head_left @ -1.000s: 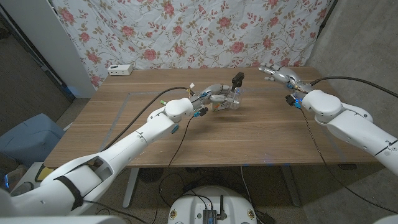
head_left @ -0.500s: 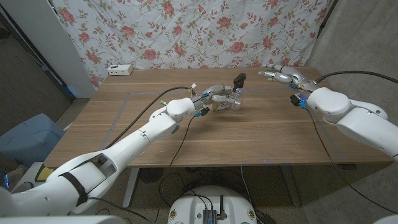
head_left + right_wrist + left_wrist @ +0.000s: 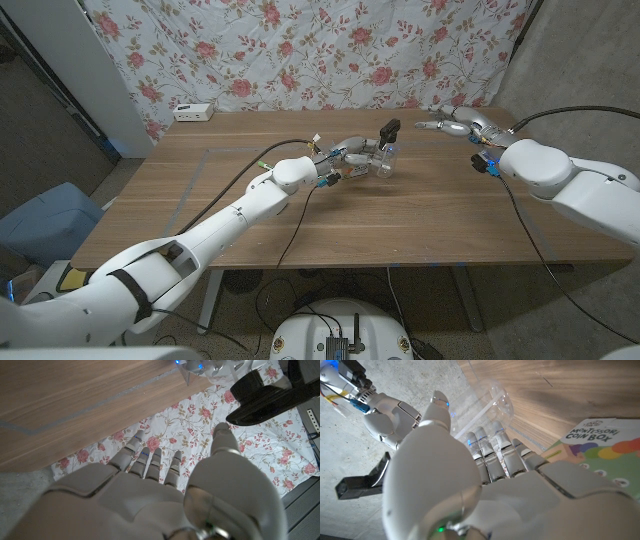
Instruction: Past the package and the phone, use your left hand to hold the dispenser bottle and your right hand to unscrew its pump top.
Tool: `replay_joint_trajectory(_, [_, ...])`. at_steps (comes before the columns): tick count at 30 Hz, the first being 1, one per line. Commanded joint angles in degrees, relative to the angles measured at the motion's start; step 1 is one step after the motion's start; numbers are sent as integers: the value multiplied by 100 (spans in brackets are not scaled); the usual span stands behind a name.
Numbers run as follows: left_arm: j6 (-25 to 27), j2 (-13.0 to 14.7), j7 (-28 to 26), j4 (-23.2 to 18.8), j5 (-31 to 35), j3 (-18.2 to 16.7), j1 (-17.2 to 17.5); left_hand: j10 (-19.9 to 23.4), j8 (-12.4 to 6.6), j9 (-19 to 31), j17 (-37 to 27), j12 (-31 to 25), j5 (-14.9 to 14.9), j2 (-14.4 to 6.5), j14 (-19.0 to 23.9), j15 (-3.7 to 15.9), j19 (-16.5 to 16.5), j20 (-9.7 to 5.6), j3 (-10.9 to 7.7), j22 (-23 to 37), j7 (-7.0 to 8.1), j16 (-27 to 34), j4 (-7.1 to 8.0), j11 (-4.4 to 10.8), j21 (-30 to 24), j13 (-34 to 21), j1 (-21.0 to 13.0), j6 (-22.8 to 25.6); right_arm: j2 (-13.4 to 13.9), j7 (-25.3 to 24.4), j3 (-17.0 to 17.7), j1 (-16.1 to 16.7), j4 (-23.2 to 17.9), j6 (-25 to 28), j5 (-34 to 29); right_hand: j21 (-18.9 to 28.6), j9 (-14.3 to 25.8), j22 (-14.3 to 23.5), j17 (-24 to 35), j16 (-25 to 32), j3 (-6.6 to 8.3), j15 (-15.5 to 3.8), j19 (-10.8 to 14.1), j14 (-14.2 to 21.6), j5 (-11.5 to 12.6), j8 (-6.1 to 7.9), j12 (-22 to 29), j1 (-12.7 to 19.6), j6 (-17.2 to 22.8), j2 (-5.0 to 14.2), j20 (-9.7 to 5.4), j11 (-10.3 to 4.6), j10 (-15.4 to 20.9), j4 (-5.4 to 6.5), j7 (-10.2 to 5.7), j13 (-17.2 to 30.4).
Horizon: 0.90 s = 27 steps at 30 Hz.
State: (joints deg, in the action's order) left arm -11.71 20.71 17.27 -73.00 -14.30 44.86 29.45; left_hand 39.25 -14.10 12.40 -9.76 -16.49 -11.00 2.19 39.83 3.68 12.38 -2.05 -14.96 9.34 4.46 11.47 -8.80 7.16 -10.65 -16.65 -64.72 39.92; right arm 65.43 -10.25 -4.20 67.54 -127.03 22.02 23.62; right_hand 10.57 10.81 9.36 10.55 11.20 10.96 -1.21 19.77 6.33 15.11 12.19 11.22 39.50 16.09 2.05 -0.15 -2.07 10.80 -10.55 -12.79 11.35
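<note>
The left hand (image 3: 352,153) holds the clear dispenser bottle (image 3: 384,160) just above the middle of the frame, with its fingers wrapped round the bottle's side; in the left wrist view the fingers (image 3: 487,452) press on the see-through bottle (image 3: 485,402), and the bottle is off the desk (image 3: 200,200) a little, as far as can be seen; the black pump top (image 3: 389,130) sticks up from the bottle, tilted a bit; since a second ago the left hand has carried the bottle a little to the right and up in the frame; the right hand (image 3: 452,124) is at the upper right, with fingers apart and nothing in it; it points toward the pump top but is not touching it; it has moved nearer to the bottle than before; in the right wrist view the right hand's fingers (image 3: 150,462) are spread and the black pump top (image 3: 265,397) is near them; a colourful box (image 3: 600,450) lies on the desk by the left hand; a white power strip (image 3: 193,112) sits at the upper left of the desk, the same as before.
</note>
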Motion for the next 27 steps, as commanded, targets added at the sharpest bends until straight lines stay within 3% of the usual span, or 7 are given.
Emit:
replay_joint_trajectory(1, [-155, -135, 242, 298, 21, 111, -119, 56, -17, 18, -27, -34, -37, -430, 78, 605, 106, -298, -85, 13, -71, 25, 29, -14, -65, -20, -167, 203, 219, 119, 507, 477, -468, 328, -86, -15, 23, 18, 14, -38, 100, 122, -28, -77, -45, -44, -16, 281, -9, -58, 177, -8, -73, -2, 15, 22])
replay_joint_trajectory(14, [-181, -157, 338, 382, 153, 201, -200, 116, -20, 21, -24, -43, -45, -456, 116, 596, 175, -316, -96, 15, -80, 21, 38, -20, -62, -42, -154, 252, 358, 517, 808, 607, -733, 609, -296, -23, 39, 23, 25, -47, 221, 394, -153, -249, -98, -78, -43, 707, -83, -164, 454, 79, -302, 20, 14, 37])
replay_joint_trajectory(21, [-242, -221, 381, 535, 198, 234, -274, 114, -21, 22, -18, -34, -51, -474, 133, 586, 170, -319, -107, 16, -75, 12, 48, -18, -46, -53, -137, 279, 377, 674, 931, 634, -880, 827, -366, -27, 47, 24, 30, -48, 284, 441, -207, -313, -135, -80, -47, 868, -102, -167, 494, 106, -386, 21, 13, 42])
replay_joint_trajectory(27, [-309, -294, 423, 707, 234, 265, -350, 135, -22, 23, -13, -35, -55, -477, 150, 603, 177, -332, -120, 16, -71, 5, 41, -10, -39, -62, -142, 298, 531, 875, 857, 417, -1024, 1190, -334, -28, 56, 25, 32, -69, 333, 490, -263, -436, -180, -68, -61, 1000, -88, -186, 522, 106, -511, 31, 14, 47])
